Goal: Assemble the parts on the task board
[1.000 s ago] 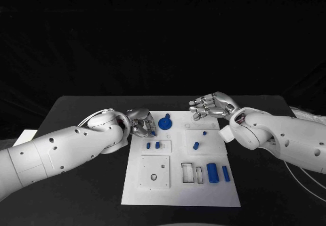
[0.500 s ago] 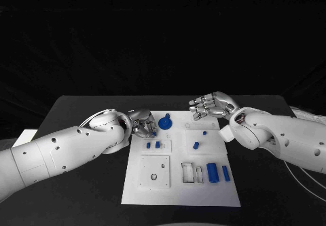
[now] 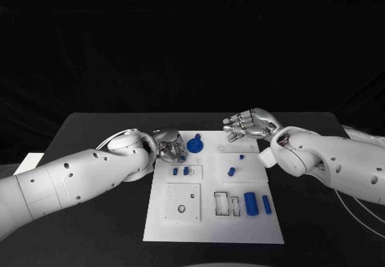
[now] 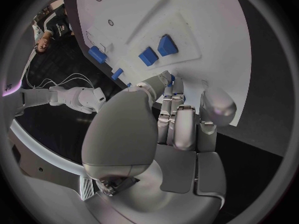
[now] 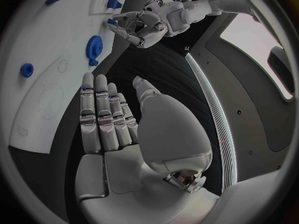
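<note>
Head view: left hand [image 3: 168, 147] had stayed beside the gear [image 3: 195, 147] on the board [image 3: 212, 225] since 1 s ago, so no reach looked underway; right hand [image 3: 250, 124] unmoved, spread, beyond board's far edge.
Left wrist view: fingers [image 4: 177, 119] curled in, holding a small blue piece, over board edge.
Right wrist view: fingers straight, apart, empty; gear beside left hand.

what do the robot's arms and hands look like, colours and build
Both arms are smooth white shells, rounded and thick, dotted with small dark holes. The left arm and right arm each end in a silver metallic hand with segmented fingers: left hand, right hand. A thin pale cable loops at the left wrist. The right wrist view shows small blue marks on the fingers.
</note>
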`<state>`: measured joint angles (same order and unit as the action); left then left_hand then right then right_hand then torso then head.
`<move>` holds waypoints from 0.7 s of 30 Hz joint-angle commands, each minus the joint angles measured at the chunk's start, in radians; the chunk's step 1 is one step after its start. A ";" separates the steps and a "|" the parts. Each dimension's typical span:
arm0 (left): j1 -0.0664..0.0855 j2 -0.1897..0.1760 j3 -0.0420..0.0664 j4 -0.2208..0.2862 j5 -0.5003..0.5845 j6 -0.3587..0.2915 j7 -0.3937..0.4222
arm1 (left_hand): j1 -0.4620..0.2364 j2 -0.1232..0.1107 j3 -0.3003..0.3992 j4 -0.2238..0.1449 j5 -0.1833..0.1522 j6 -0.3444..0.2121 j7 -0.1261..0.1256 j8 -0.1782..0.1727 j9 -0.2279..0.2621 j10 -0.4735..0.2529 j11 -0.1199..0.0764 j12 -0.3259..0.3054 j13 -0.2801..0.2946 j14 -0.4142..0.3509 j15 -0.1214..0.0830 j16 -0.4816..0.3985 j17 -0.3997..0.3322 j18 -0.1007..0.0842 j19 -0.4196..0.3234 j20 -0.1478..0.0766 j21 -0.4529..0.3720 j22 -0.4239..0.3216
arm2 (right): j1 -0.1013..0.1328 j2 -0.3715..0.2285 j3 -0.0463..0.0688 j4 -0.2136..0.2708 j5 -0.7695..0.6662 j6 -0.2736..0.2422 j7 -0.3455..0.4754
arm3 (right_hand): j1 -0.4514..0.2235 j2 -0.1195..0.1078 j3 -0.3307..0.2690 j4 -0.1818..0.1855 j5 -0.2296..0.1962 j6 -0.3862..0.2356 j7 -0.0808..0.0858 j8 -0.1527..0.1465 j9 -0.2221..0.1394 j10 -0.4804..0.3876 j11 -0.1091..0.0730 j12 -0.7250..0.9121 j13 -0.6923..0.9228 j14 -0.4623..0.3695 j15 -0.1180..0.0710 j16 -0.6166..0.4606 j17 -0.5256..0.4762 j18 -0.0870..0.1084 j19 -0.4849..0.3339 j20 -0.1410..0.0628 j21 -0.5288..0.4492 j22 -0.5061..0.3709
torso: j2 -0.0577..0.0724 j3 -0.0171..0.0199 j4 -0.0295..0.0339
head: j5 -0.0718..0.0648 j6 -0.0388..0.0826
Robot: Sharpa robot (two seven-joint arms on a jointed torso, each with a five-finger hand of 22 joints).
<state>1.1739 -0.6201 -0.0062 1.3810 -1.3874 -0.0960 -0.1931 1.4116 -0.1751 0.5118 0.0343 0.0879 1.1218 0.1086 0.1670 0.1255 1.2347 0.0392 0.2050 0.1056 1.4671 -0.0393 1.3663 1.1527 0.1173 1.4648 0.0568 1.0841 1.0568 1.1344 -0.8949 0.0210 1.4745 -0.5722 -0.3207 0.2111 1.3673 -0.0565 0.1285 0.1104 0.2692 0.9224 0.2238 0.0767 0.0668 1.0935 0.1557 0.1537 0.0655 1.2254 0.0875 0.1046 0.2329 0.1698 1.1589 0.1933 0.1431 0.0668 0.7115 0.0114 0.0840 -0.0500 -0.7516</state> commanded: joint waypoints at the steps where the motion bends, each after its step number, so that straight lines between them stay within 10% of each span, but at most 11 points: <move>1: 0.000 0.003 0.000 -0.002 -0.016 0.025 -0.012 | -0.010 0.000 0.002 -0.005 0.000 0.007 0.002 -0.003 0.001 0.009 0.001 -0.007 0.002 0.035 -0.004 0.004 -0.002 -0.006 0.010 -0.003 -0.007 -0.001 | -0.001 0.001 0.000 0.002 -0.004 0.016 0.010 | -0.005 0.005 -0.003 -0.002 0.002 -0.008 0.000 0.005 0.001 -0.006 -0.002 0.005 -0.002 0.005 0.005 -0.004 -0.001 0.014 0.009 0.001 -0.003 -0.001 | 0.000 0.0000 0.0006 | -0.001 -0.001; 11: 0.000 0.005 0.000 -0.008 -0.017 0.032 -0.018 | -0.017 -0.006 0.001 -0.008 0.000 -0.002 0.006 -0.013 -0.002 0.004 0.005 -0.017 0.002 0.034 -0.002 0.005 -0.002 -0.007 0.010 -0.002 -0.008 -0.001 | -0.001 0.000 0.000 0.002 -0.004 0.017 0.010 | -0.005 0.005 -0.003 -0.002 0.002 -0.008 0.000 0.005 0.001 -0.006 -0.002 0.005 -0.002 0.005 0.005 -0.004 -0.001 0.014 0.009 0.001 -0.003 -0.001 | -0.001 -0.0001 0.0001 | 0.000 -0.003; 21: 0.000 0.005 0.000 -0.008 -0.008 0.016 -0.015 | -0.051 -0.034 -0.007 -0.001 0.001 -0.127 0.029 -0.096 -0.043 -0.032 0.021 -0.052 -0.002 0.031 0.012 0.003 -0.016 -0.008 0.009 0.009 -0.015 -0.003 | -0.001 0.000 0.000 0.002 -0.004 0.016 0.010 | -0.005 0.005 -0.003 -0.002 0.002 -0.008 0.000 0.005 0.001 -0.006 -0.002 0.005 -0.002 0.005 0.005 -0.004 -0.001 0.014 0.009 0.001 -0.003 -0.001 | -0.001 0.0000 0.0006 | -0.001 -0.003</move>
<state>1.1735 -0.6166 -0.0064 1.3722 -1.3971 -0.0851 -0.2063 1.3712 -0.2073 0.5111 0.0350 0.0880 1.0009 0.1384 0.0765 0.0835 1.2077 0.0622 0.1567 0.1040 1.4672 -0.0320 1.3662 1.1375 0.1172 1.4668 0.0588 1.0748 1.0553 1.1344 -0.8958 0.0210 1.4749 -0.5722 -0.3198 0.2111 1.3673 -0.0565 0.1285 0.1104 0.2691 0.9224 0.2238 0.0767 0.0668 1.0936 0.1557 0.1537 0.0655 1.2255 0.0875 0.1046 0.2329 0.1697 1.1589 0.1933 0.1431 0.0668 0.7106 0.0114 0.0845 -0.0507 -0.7545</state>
